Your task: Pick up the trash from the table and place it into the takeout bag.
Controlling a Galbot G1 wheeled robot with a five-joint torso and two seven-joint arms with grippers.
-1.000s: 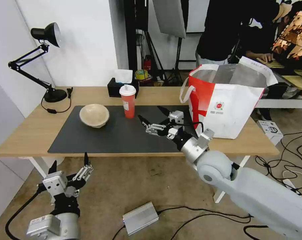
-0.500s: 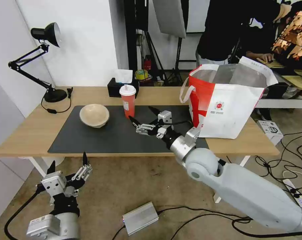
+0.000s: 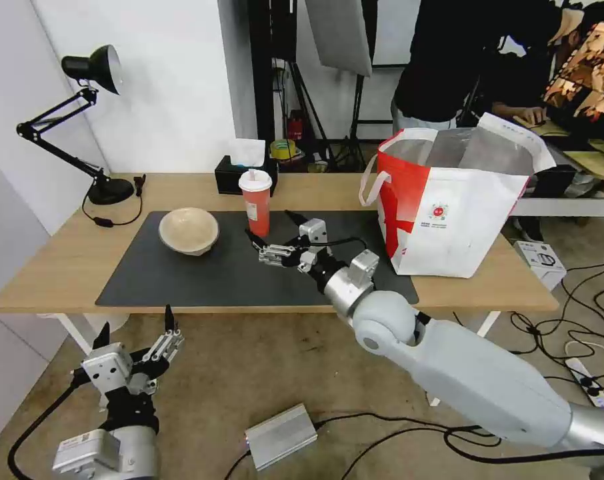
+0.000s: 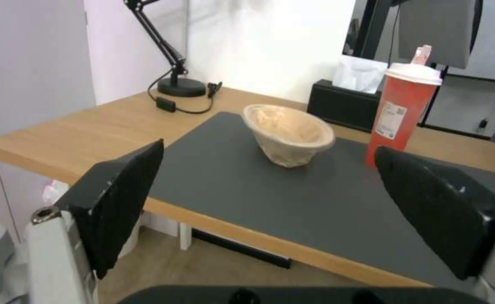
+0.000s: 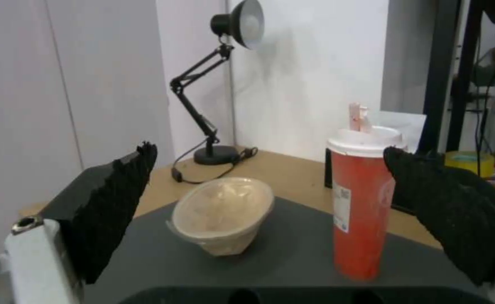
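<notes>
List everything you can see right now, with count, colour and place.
cup: 1, red with white lid, on mat, just ahead of right end effector
bowl: 1, beige, on mat, left of cup
mat: 1, dark grey, on table
table: 1, light wood
bag: 1, white and red, table's right end
tissue box: 1, black, behind cup
lamp: 1, black, far left
right end effector: open, over mat
left end effector: open, below table edge

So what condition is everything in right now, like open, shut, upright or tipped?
Drink cup: upright on the mat, lid on.
Paper bowl: tilted on the mat, apart from the cup.
Takeout bag: standing, top open.
Right gripper: open, beside the cup, not touching.
Left gripper: open, low before the table.
Desk lamp: whether lit, cannot tell.
</notes>
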